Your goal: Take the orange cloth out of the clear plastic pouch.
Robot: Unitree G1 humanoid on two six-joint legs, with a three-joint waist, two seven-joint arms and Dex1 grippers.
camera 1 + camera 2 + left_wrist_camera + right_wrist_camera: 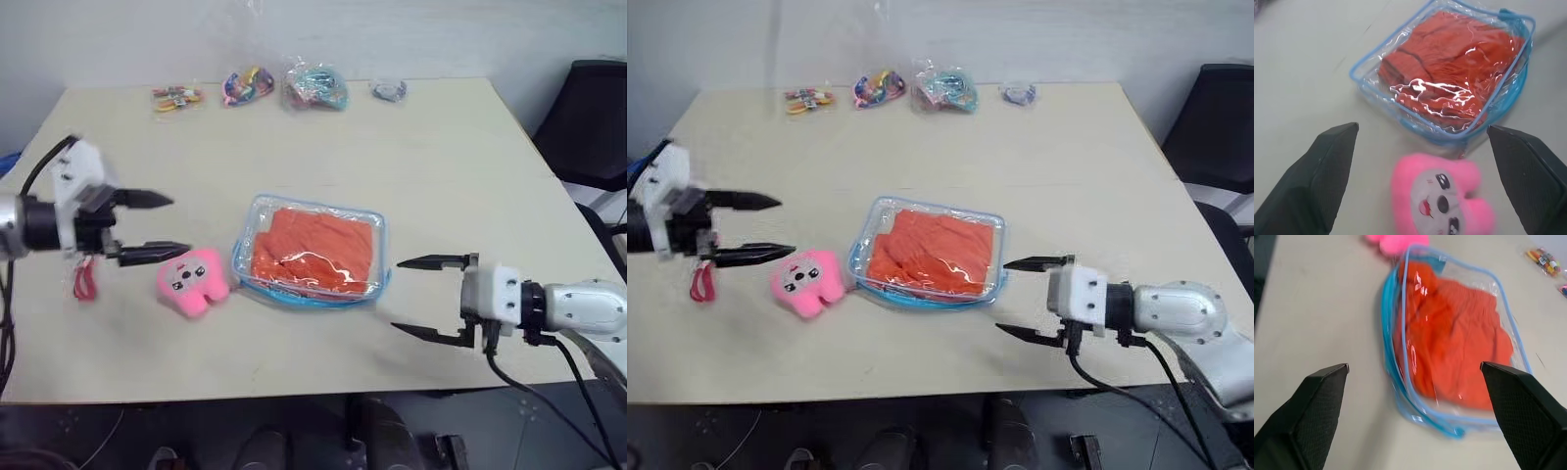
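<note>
- The clear plastic pouch (312, 252) lies flat near the middle of the table (470, 157), a little toward the front edge, with the orange cloth (313, 251) folded inside it and filling most of it.
- The cloth is wholly inside; nothing of it pokes past the light-blue edging. Whether the zipper is shut or partly open cannot be told from these views.
- The left gripper (152, 227) hangs over the table's left side, fingers wide apart and holding nothing, pointing toward the pouch.
- A pink plush toy (193, 281) sits between that gripper and the pouch, just beside the pouch's left edge.
- The right gripper (431, 296) is near the front right edge, also spread wide and empty, aimed at the pouch's right side and apart from it.
- Step in hand, as I judge it: the approach, with both grippers facing the pouch and no grasp made.
- The next move likely calls for one gripper to pin or pinch the pouch's edging while the other finds the opening and takes hold of a fold of cloth.
- The plastic looks slick and floppy, so the pouch may slide or lift with the cloth unless it is held down.
- The left gripper must pass the plush toy without pushing it into the pouch.
- Small bags of colourful items (246, 86) lie along the back edge, well apart from the work.
</note>
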